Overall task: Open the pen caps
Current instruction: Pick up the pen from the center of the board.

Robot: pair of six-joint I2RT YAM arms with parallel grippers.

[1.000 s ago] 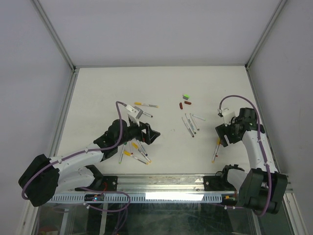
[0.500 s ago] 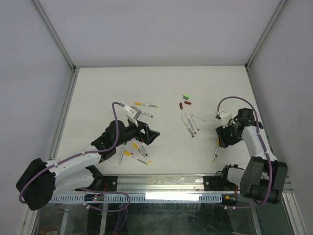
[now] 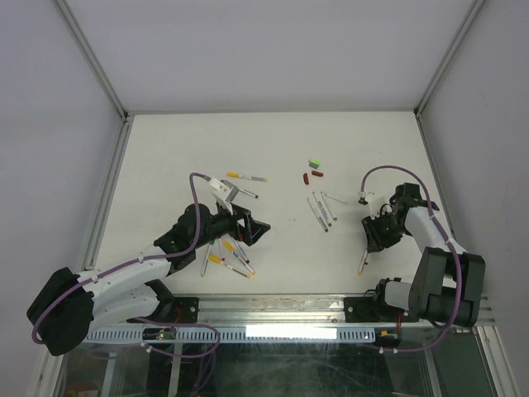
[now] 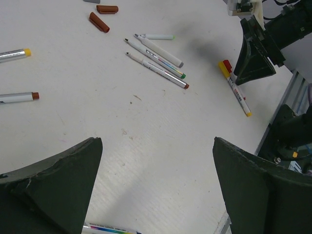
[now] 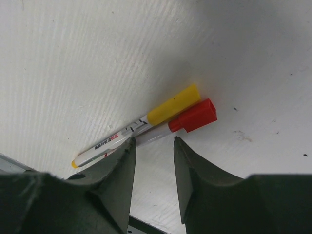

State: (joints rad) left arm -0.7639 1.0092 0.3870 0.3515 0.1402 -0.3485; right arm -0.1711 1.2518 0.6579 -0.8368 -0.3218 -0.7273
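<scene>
Two capped pens lie side by side on the table, one with a yellow pen cap [image 5: 173, 104], one with a red pen cap [image 5: 194, 116]. My right gripper [image 5: 153, 141] is low over their barrels, jaws a narrow gap apart with bare table between them; its left fingertip [image 5: 127, 146] meets the barrels. From above, this gripper [image 3: 374, 236] sits at the pair's [image 3: 364, 256] cap end. Loose dark red pen caps [image 3: 316, 174] and a green one [image 3: 314, 163] lie mid-table. My left gripper [image 4: 157, 146] hangs wide open over bare table, holding nothing.
Four uncapped pens [image 3: 322, 208] lie between the arms. Several capped pens [image 3: 231, 256] lie under and beside the left gripper [image 3: 252, 230], and two more [image 3: 246, 176] sit behind it. The metal rail [image 3: 281, 310] runs along the near table edge.
The right gripper's jaws have narrowed and it has settled lower and slightly left onto the pair of pens. The left arm shifted a little, then held still, wide open.
</scene>
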